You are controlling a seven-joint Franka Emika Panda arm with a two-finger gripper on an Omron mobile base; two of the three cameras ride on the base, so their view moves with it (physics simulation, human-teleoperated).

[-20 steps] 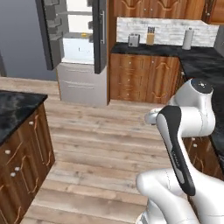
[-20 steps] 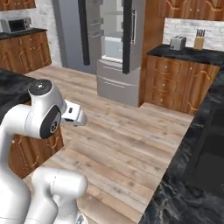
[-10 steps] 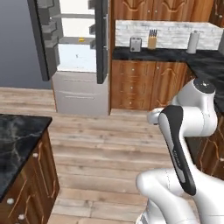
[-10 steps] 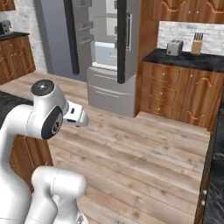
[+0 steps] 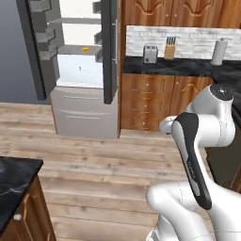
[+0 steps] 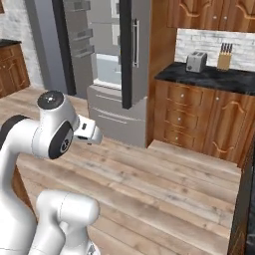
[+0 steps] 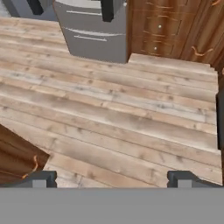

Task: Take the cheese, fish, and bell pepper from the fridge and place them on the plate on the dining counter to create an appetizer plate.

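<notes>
The fridge stands open ahead across the wood floor, showing its white interior, with its dark door swung out; it also appears in the right base view. On a shelf inside lies a small yellow-orange piece that looks like the cheese. The grey bottom drawers of the fridge are at the top of the hand view. My gripper is open over bare floor, holding nothing, and hangs folded close to the arm. The fish, bell pepper and plate are out of view.
A corner of a black marble top on a wood base is at my lower left. Wood cabinets right of the fridge carry a dark counter with a toaster, knife block and paper roll.
The base has driven toward the fridge, so the whole scene has shifted and the fridge looks larger. The arm's pose is unchanged and the gripper stays open.
</notes>
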